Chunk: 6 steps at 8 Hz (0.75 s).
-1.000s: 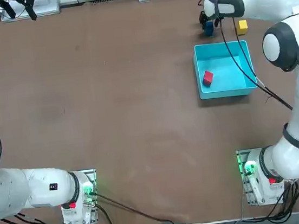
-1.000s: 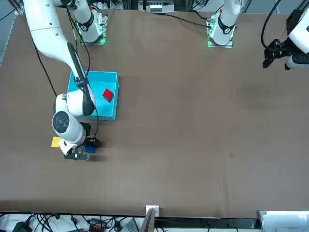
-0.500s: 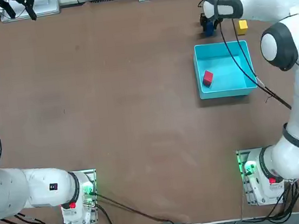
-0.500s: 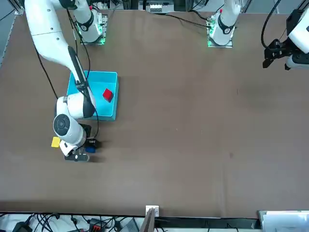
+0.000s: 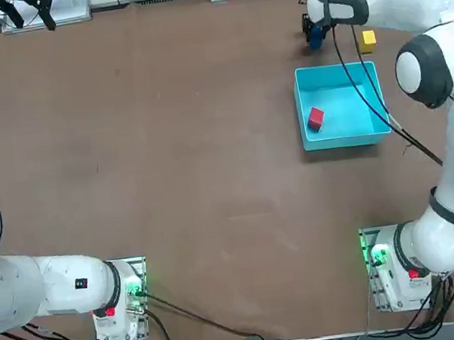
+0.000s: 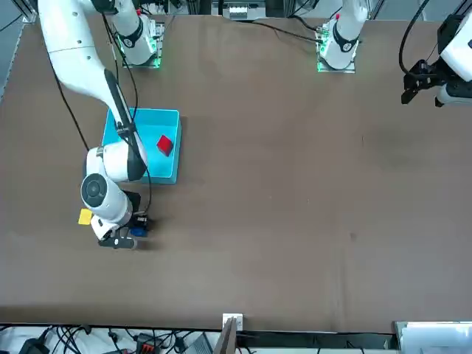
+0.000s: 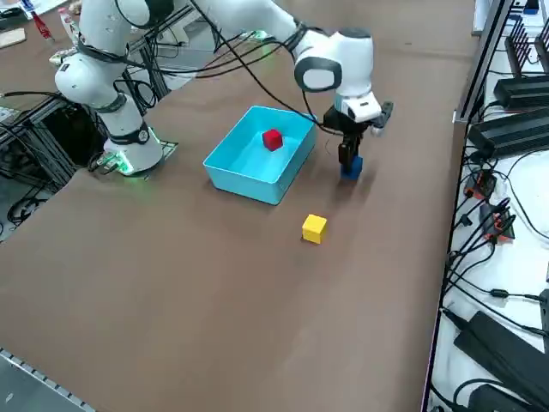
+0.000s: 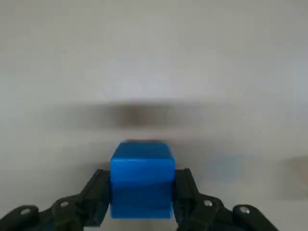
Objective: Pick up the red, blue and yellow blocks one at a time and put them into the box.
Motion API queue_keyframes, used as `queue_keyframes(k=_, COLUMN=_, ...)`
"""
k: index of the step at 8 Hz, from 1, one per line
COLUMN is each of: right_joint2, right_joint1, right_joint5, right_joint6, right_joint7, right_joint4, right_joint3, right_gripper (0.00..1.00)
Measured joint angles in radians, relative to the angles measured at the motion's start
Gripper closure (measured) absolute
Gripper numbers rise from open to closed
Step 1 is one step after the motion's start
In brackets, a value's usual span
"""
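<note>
Blue block (image 8: 142, 180) is in your right gripper (image 8: 142, 192) right now, pinched between the two fingers, one on each side of the cube. Your gripper's over the worktop (image 7: 249, 318), just past the far edge of the box (image 5: 338, 127) if you look from the arm bases, and outside its walls. From the raised side camera you can see the blue cube poking out under the fingertips, with a shadow on the brown surface next to it.

Your red block (image 7: 272, 139) is already sitting inside the cyan box, toward its left side as you look down from overhead. The yellow one, meanwhile, is out on the worktop: yellow block (image 7: 314, 228), near the box but not touching it, off to the right of the gripper in the top view.
</note>
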Motion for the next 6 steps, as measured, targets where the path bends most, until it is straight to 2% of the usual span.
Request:
queue_keyframes(k=2, right_joint2=-0.13, right_joint1=0.002, right_joint5=0.001, right_joint6=-0.191, right_joint7=0.002, right_joint4=-0.014, right_joint3=0.006, right_gripper=0.32)
queue_keyframes(k=3, right_joint2=-0.218, right_joint1=0.003, right_joint5=0.003, right_joint6=-0.231, right_joint7=0.002, right_joint4=-0.067, right_joint3=0.011, right_gripper=0.32)
queue_keyframes(k=6, right_joint2=-0.484, right_joint1=0.031, right_joint5=0.006, right_joint6=-0.22, right_joint7=0.01, right_joint4=-0.394, right_joint3=0.017, right_gripper=0.32)
